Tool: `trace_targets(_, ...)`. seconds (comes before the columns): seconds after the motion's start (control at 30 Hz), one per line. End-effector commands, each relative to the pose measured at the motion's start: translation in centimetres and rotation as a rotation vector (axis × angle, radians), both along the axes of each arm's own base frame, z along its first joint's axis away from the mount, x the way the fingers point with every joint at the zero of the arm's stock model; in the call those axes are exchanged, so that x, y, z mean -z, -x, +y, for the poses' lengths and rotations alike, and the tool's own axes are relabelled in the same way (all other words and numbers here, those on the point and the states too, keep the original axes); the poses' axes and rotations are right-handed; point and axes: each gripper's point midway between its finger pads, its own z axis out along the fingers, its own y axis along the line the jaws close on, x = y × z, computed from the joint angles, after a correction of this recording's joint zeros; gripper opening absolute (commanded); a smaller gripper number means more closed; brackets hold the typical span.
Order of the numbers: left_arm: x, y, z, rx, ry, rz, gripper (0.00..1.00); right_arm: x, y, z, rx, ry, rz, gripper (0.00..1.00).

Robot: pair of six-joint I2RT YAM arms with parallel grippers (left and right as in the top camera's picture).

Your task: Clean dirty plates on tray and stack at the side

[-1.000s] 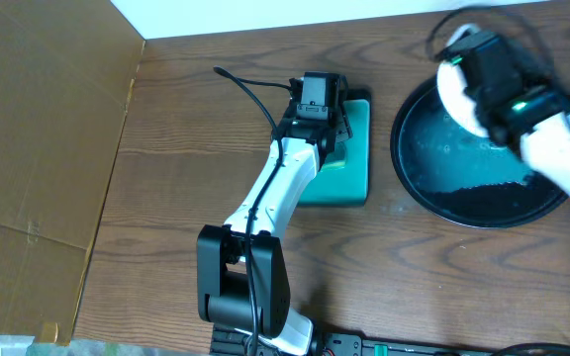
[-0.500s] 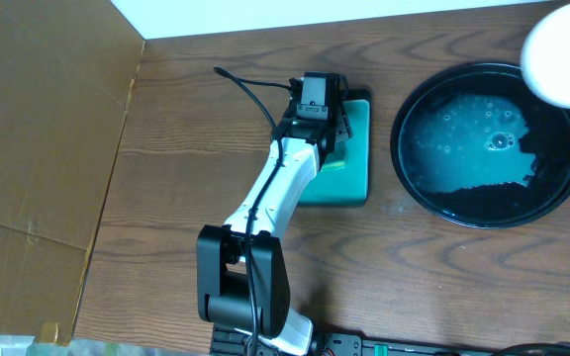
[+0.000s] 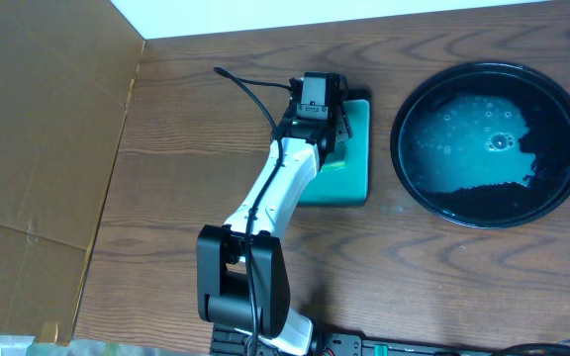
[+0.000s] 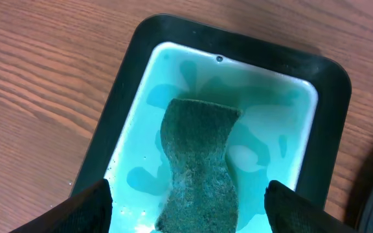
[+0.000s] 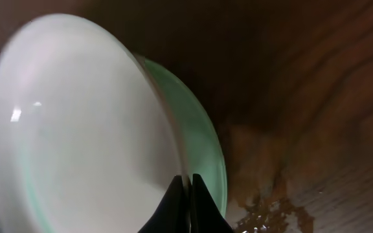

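Note:
The black round tray (image 3: 396,148) sits at the right of the overhead view and holds only a pool of teal water. No plate shows in the overhead view. In the right wrist view my right gripper (image 5: 190,188) is shut on the rim of a white plate (image 5: 76,129), held tilted above the wooden table; a teal-tinted edge (image 5: 203,145) shows behind its white side. The other plates are out of view. My left gripper (image 4: 186,197) is open over a green sponge (image 4: 199,155) lying in the small teal dish (image 4: 128,84).
The teal dish (image 3: 352,183) lies left of the tray, under the left arm (image 3: 285,188). A cardboard sheet (image 3: 38,119) covers the far left. A black cable (image 3: 250,89) trails behind the left wrist. Wet spots (image 5: 271,207) lie on the wood below the plate.
The right arm carried the white plate off the tray and out of the overhead view at the upper right. The left arm has not moved.

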Motion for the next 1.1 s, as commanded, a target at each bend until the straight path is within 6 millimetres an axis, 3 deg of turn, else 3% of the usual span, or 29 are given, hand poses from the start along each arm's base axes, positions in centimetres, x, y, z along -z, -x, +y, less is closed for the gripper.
trace_targets(0.0,0.1,0.1,0.3,-0.008,-0.005,0.005,0.76,0.2,-0.2,0.4,-0.026,-0.002,-0.006,0.1)
trace_targets(0.07,0.1,0.1,0.3,-0.008,-0.005,0.004,0.76,0.0,-0.3,0.5,-0.034,-0.005,-0.015,0.21)
trace_targets(0.13,0.1,0.1,0.3,-0.008,-0.005,0.005,0.76,-0.3,-0.4,1.0,-0.05,-0.022,-0.024,0.22)
trace_targets(0.2,0.1,0.1,0.3,-0.008,-0.005,0.005,0.76,-0.7,0.1,1.3,-0.05,-0.032,-0.013,0.36)
trace_targets(0.27,0.1,0.1,0.3,-0.008,-0.005,0.005,0.76,-1.6,0.4,1.4,-0.039,-0.035,-0.015,0.56)
trace_targets(0.4,0.1,0.1,0.3,-0.008,-0.005,0.004,0.76,-5.2,1.5,1.8,-0.006,-0.031,-0.031,0.73)
trace_targets(0.57,0.1,0.1,0.3,-0.008,-0.005,0.004,0.76,-11.1,5.2,3.9,-0.005,0.067,-0.004,0.75)
trace_targets(0.63,0.1,0.1,0.3,-0.008,-0.005,0.005,0.76,-12.6,6.5,5.7,-0.025,0.102,0.012,0.72)
trace_targets(0.8,0.1,0.1,0.3,-0.008,-0.005,0.005,0.76,-15.8,8.9,13.6,-0.196,0.182,-0.057,0.71)
trace_targets(0.83,0.1,0.1,0.3,-0.008,-0.005,0.005,0.77,-16.7,9.9,16.2,-0.253,0.232,-0.094,0.76)
trace_targets(0.87,0.1,0.1,0.3,-0.008,-0.005,0.005,0.77,-17.1,10.4,17.6,-0.286,0.252,-0.114,0.95)
trace_targets(0.9,0.1,0.1,0.3,-0.008,-0.005,0.005,0.76,-17.3,10.9,18.9,-0.316,0.262,-0.128,0.99)
trace_targets(1.07,0.1,0.1,0.3,-0.008,-0.005,0.005,0.77,-17.7,12.7,24.6,-0.481,0.252,-0.169,0.99)
